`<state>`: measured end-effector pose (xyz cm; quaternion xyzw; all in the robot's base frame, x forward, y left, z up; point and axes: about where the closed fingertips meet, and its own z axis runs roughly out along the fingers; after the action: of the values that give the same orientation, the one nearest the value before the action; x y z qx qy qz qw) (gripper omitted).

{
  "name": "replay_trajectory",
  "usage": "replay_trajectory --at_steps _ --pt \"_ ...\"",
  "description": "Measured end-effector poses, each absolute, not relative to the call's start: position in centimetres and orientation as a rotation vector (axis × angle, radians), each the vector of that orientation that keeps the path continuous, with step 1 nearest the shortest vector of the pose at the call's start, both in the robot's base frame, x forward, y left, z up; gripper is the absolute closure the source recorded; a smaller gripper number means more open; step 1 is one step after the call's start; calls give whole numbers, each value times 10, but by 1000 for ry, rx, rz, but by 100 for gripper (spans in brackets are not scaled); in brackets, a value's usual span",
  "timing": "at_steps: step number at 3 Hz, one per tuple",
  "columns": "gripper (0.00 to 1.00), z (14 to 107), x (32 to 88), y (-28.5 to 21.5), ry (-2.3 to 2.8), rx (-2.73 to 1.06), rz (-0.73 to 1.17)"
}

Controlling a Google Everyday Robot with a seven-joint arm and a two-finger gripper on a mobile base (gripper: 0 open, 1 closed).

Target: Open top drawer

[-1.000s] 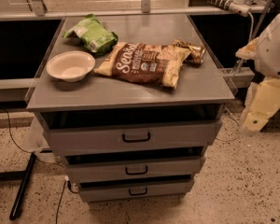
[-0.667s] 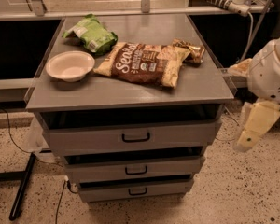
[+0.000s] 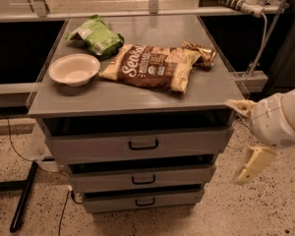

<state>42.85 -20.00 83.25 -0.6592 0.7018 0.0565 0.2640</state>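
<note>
The top drawer (image 3: 137,144) is the widest grey front of three in the cabinet, with a small black pull handle (image 3: 143,144) at its middle. A dark gap shows between its front and the cabinet top. My gripper (image 3: 250,162) hangs from the white arm (image 3: 280,119) to the right of the cabinet, at about the height of the top and middle drawers. It is apart from the drawer front and well right of the handle, and it holds nothing that I can see.
On the cabinet top (image 3: 137,100) lie a white bowl (image 3: 74,69), a green bag (image 3: 96,36), a brown chip bag (image 3: 150,68) and a small snack pack (image 3: 199,53). Two narrower drawers (image 3: 142,179) sit below. A black leg (image 3: 22,195) and cables lie on the floor at left.
The arm and gripper have moved down and slightly left, from beside the cabinet top to beside the drawer fronts. The drawers and the things on top have not moved.
</note>
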Motion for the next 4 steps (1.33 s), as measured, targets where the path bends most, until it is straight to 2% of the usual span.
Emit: replay_trajectory --at_steps 1,2,4 --pt "0 792 443 -195 1806 -1764 219" --pt "0 786 446 -192 1811 -1769 200" --pt "0 734 486 -187 1809 -1712 147"
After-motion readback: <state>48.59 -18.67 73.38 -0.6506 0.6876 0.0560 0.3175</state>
